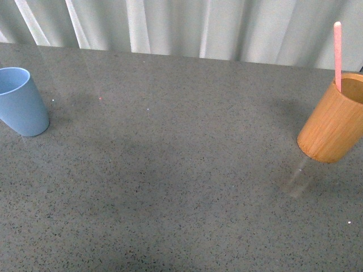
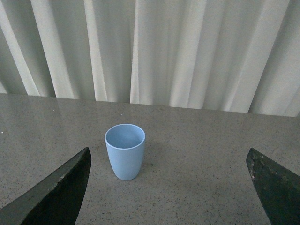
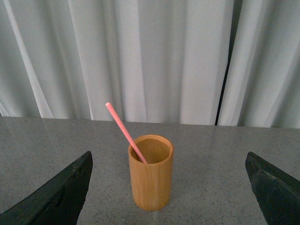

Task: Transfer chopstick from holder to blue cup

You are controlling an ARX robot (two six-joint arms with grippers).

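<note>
The light blue cup (image 1: 21,102) stands upright and empty at the far left of the grey speckled table; it also shows in the left wrist view (image 2: 124,151). The orange-brown wooden holder (image 1: 334,118) stands at the right edge, also in the right wrist view (image 3: 150,172). A single pink chopstick (image 1: 338,54) leans inside it, its top sticking out (image 3: 125,132). My left gripper (image 2: 168,161) is open, well short of the cup. My right gripper (image 3: 168,164) is open, well short of the holder. Neither arm shows in the front view.
A white pleated curtain (image 1: 187,25) hangs along the far edge of the table (image 1: 170,170). A faint reflection of the holder shows on the tabletop below it.
</note>
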